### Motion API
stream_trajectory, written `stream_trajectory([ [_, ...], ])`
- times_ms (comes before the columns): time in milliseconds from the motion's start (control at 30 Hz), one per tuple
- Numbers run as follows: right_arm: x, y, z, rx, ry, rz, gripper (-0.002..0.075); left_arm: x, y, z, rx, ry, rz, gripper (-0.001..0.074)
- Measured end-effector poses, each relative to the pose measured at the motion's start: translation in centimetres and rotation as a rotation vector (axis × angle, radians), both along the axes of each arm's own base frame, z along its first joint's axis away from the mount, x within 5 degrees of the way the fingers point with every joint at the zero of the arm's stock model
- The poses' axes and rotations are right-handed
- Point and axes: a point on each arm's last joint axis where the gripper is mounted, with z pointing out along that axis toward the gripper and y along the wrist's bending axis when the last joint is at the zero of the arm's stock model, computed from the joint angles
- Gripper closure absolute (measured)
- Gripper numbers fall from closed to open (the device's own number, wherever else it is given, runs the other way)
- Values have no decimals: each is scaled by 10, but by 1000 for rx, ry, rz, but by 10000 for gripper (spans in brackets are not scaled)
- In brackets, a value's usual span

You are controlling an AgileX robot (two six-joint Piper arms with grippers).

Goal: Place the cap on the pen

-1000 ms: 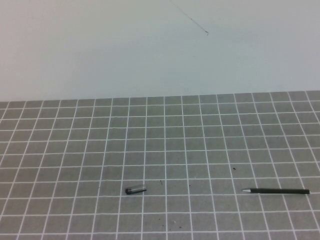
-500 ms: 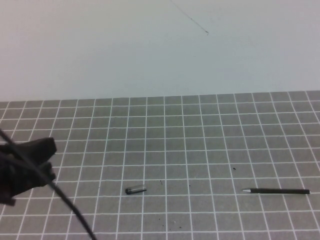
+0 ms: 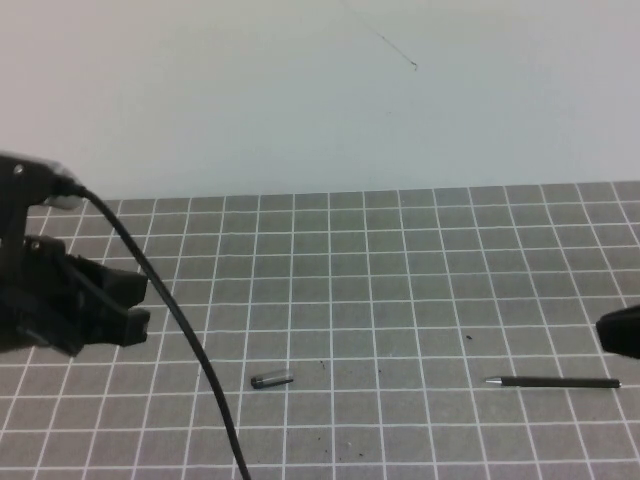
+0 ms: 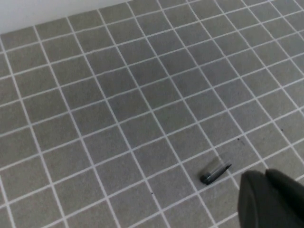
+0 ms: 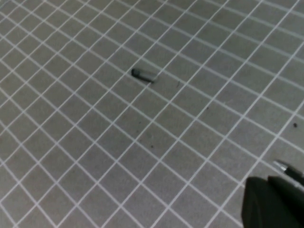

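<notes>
The left gripper (image 3: 125, 305) hovers over the left side of a grey gridded mat (image 3: 400, 300), a pale wall (image 3: 300, 90) behind; whether it is open cannot be told. The cap (image 3: 271, 379) lies on the mat, near and ahead-right of it. The right gripper (image 3: 620, 332) peeks in at the right edge, state unclear, just above the pen (image 3: 552, 381), which lies flat, well apart from the cap.
</notes>
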Motion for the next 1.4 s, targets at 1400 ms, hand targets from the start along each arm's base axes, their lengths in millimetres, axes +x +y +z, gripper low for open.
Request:
stream_trajectory([
  [1400,6,3,-7,30,65,25,729,99,-113,-82,737,188,-805,735],
])
